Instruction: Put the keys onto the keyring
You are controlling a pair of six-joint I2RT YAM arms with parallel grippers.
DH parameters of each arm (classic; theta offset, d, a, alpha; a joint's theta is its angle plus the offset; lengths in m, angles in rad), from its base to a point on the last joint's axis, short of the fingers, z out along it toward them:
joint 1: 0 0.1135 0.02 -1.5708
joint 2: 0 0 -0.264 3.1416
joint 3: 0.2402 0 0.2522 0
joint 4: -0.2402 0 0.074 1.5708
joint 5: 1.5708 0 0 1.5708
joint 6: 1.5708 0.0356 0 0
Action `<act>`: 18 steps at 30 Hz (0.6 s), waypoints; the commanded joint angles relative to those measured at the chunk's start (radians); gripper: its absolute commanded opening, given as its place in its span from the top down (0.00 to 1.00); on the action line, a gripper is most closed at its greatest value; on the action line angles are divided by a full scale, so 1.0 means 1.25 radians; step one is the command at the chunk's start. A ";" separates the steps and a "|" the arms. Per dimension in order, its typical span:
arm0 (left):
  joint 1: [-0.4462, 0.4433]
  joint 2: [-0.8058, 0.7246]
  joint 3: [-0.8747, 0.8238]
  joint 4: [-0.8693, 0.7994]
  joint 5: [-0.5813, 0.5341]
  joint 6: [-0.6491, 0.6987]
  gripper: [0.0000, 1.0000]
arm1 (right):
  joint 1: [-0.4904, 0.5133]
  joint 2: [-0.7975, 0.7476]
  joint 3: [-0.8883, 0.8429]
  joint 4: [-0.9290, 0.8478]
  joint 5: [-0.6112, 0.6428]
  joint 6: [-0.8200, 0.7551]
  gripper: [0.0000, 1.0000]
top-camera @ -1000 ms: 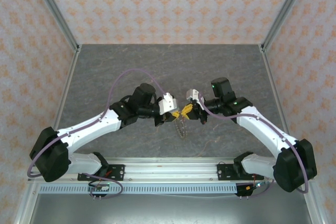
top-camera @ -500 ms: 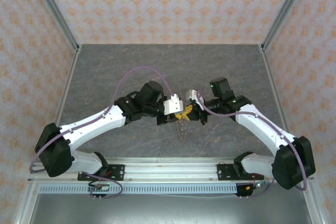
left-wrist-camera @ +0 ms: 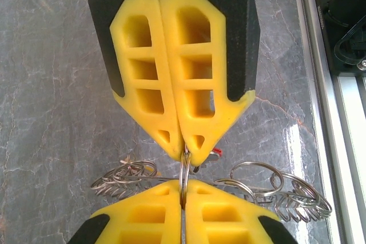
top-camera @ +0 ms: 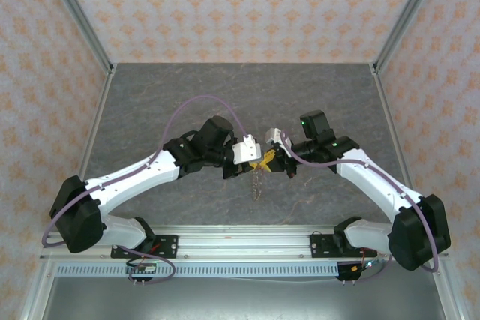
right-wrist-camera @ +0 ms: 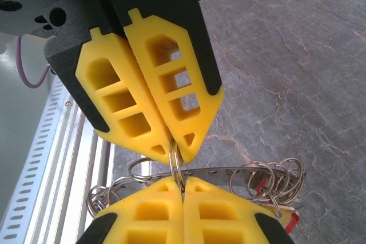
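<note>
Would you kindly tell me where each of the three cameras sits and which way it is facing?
Top external: above and behind the bases, looking down and forward at the table; both arms show whole, left claw meeting right claw.
Left wrist: on the left arm's wrist, looking past its own fingertips, at the bottom edge, toward the right claw opposite.
Right wrist: mirrored, facing the left claw; own fingertips at the bottom edge.
Shared: both wrist views show the two shut claws pinching the keyring edge-on.

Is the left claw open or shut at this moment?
Shut. In the left wrist view the left claw presses its yellow fingers together, pinching a thin metal ring.
</note>
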 commanded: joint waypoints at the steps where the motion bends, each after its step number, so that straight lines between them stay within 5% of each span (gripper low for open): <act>1: -0.006 -0.004 0.019 -0.004 -0.005 0.007 0.92 | 0.000 -0.012 0.022 0.025 -0.033 -0.011 1.00; 3: -0.006 0.000 0.020 -0.003 0.003 0.006 1.00 | -0.001 -0.037 0.013 0.038 -0.033 -0.001 1.00; 18: 0.042 -0.045 -0.091 0.216 0.122 -0.115 1.00 | -0.004 -0.052 -0.095 0.175 0.011 0.092 0.87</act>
